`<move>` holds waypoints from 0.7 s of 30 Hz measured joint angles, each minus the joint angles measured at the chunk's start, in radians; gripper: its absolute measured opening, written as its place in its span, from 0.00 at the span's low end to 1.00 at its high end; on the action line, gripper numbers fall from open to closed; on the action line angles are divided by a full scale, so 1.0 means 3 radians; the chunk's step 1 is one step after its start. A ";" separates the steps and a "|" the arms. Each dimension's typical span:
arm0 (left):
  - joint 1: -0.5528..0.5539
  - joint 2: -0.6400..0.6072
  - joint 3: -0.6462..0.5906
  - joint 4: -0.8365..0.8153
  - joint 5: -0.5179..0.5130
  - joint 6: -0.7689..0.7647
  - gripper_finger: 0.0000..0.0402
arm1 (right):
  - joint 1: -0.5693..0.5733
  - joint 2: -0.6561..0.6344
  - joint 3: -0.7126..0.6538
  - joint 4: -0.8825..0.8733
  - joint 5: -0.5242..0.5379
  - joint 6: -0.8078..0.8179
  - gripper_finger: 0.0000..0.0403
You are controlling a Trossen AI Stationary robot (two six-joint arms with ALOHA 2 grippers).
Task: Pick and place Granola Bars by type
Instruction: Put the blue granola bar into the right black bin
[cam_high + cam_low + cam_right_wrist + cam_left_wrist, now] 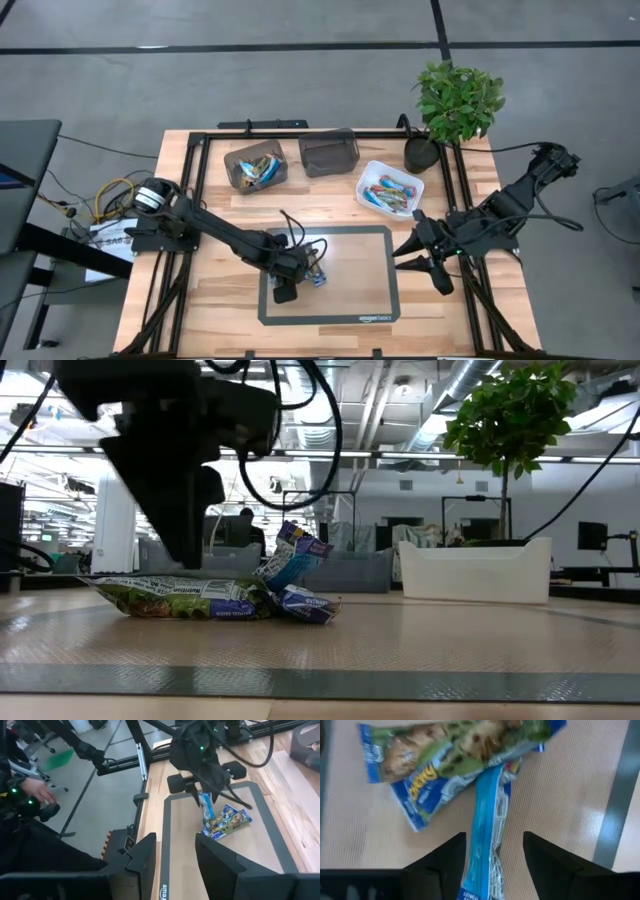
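Observation:
Three granola bars lie bunched on the dark-edged mat (375, 300) near its left side. A green-and-blue bar (460, 742) and a blue bar (422, 790) lie flat. A third blue bar (487, 820) rests on them, one end tilted up (295, 555). My left gripper (495, 862) is open and reaches down at a slant. Its fingers stand on either side of the third bar's near end, with a gap on one side. My right gripper (425, 255) is open and empty at the mat's right edge.
At the table's far side stand a dark bin holding several bars (255, 167), an empty dark bin (328, 152) and a white tray with bars (390, 190). A potted plant (455, 100) stands at the far right. A person's hand (35, 790) shows beyond the table's near side.

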 joint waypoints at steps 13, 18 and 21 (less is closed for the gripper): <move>-0.0029 0.0342 0.0007 0.0015 0.0128 0.0166 0.46 | 0.0000 0.0001 0.0000 -0.0033 0.0163 0.0057 0.32; -0.0023 0.0342 0.0030 -0.0020 0.0174 0.0092 0.29 | -0.0001 0.0001 0.0000 -0.0040 0.0163 0.0057 0.32; -0.0027 0.0344 0.0075 -0.0017 0.0212 0.0083 0.16 | -0.0001 0.0001 0.0000 -0.0107 0.0163 0.0060 0.32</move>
